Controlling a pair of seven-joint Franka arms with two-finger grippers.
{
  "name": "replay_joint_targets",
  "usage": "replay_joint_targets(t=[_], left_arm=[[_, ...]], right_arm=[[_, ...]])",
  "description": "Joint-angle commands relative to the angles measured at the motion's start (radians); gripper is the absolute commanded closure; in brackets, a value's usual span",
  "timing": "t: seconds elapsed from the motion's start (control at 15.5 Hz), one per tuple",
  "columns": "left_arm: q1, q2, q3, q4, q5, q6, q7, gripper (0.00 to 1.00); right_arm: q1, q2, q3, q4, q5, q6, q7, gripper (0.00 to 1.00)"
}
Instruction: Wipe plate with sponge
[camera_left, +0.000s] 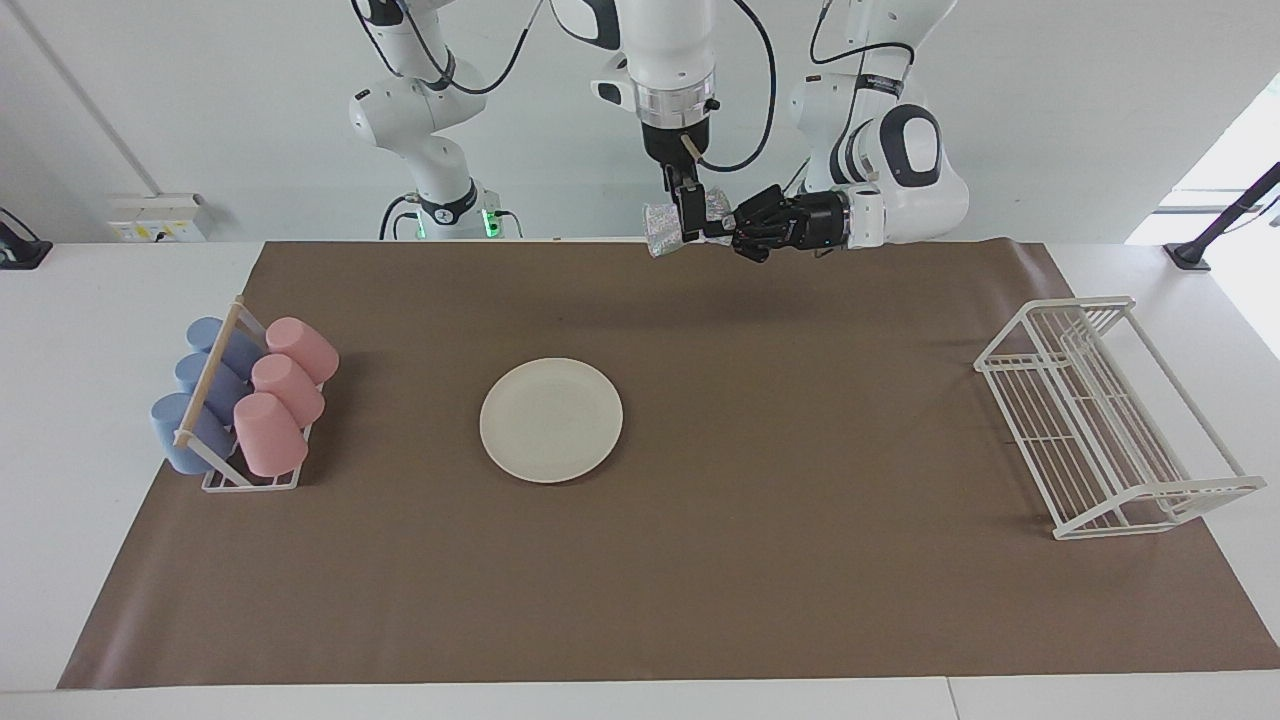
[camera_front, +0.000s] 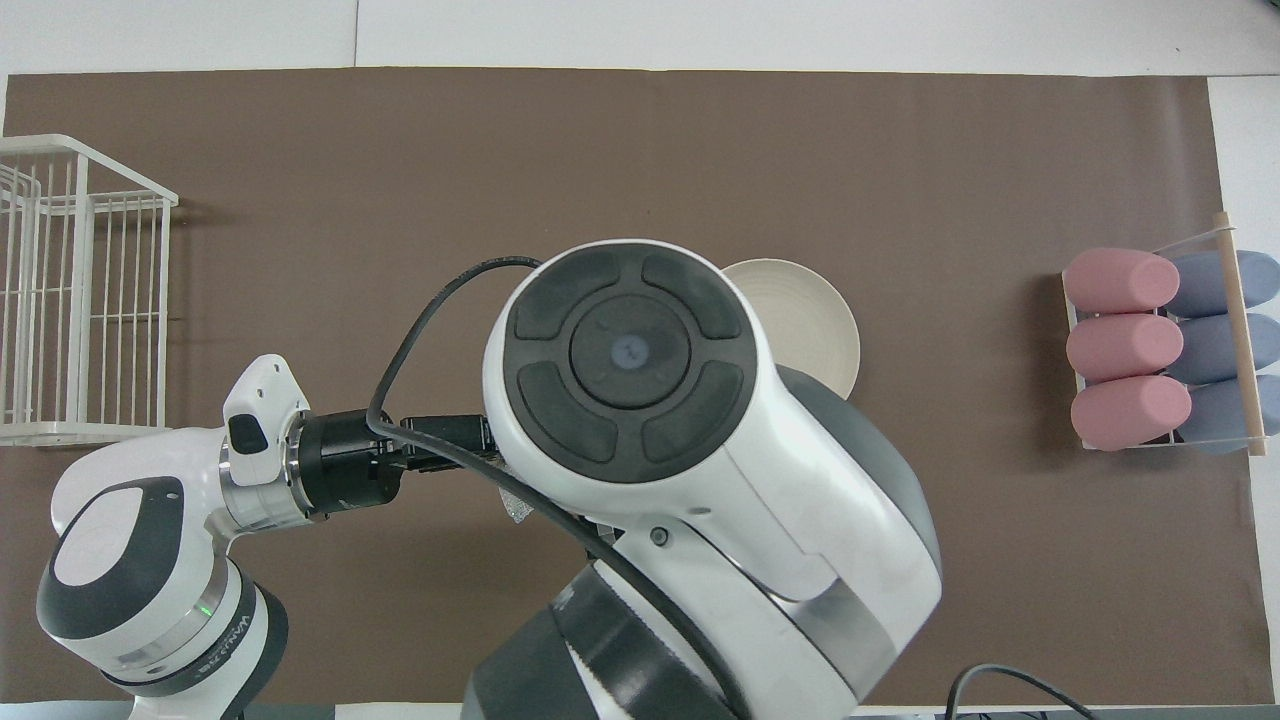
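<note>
The cream-white plate (camera_left: 551, 420) lies flat on the brown mat, and in the overhead view only one edge of the plate (camera_front: 812, 312) shows past the right arm. My left gripper (camera_left: 724, 222) reaches in sideways, high over the mat's edge nearest the robots, shut on one end of the silvery mesh sponge (camera_left: 658, 216). My right gripper (camera_left: 686, 228) points down at the sponge's middle, open, one finger in front of the mesh. From overhead the right arm covers nearly all of the sponge (camera_front: 516, 508).
A rack of pink and blue cups (camera_left: 240, 410) lies at the right arm's end of the mat. A white wire rack (camera_left: 1100, 415) stands at the left arm's end. The right arm's bulk (camera_front: 640, 400) blocks the overhead view of the middle.
</note>
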Motion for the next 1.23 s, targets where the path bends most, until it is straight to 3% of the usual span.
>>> replay_joint_targets(t=[0.0, 0.45, 0.58, 0.78, 0.91, 1.03, 1.1, 1.16], left_arm=[[0.013, 0.0, 0.004, -0.005, -0.019, -0.026, 0.018, 1.0], [0.013, 0.0, 0.005, -0.005, -0.019, -0.026, 0.015, 1.0], [0.013, 0.0, 0.007, -0.007, -0.017, -0.027, 0.013, 1.0], [0.013, 0.0, 0.008, -0.007, -0.017, -0.026, 0.012, 1.0], [0.013, -0.001, 0.008, -0.007, -0.016, -0.027, 0.012, 1.0], [0.013, 0.0, 0.008, -0.007, -0.016, -0.026, 0.012, 1.0], [0.013, 0.0, 0.008, -0.007, -0.016, -0.026, 0.01, 1.0], [0.013, 0.0, 0.008, -0.007, -0.016, -0.026, 0.01, 1.0]], right_arm=[[0.0, 0.008, 0.0, -0.012, 0.024, 0.007, 0.026, 0.0], [-0.003, -0.021, 0.0, -0.096, 0.027, 0.107, 0.039, 0.0], [-0.009, -0.021, 0.0, -0.096, 0.027, 0.098, 0.035, 0.3], [-0.019, -0.021, -0.001, -0.096, 0.027, 0.095, 0.029, 0.42], [-0.029, -0.019, -0.001, -0.093, 0.026, 0.085, 0.023, 0.69], [-0.032, -0.019, -0.003, -0.095, 0.023, 0.084, -0.002, 0.85], [-0.032, -0.021, -0.004, -0.096, 0.02, 0.085, -0.013, 0.99], [-0.031, -0.021, -0.004, -0.096, 0.015, 0.084, -0.013, 1.0]])
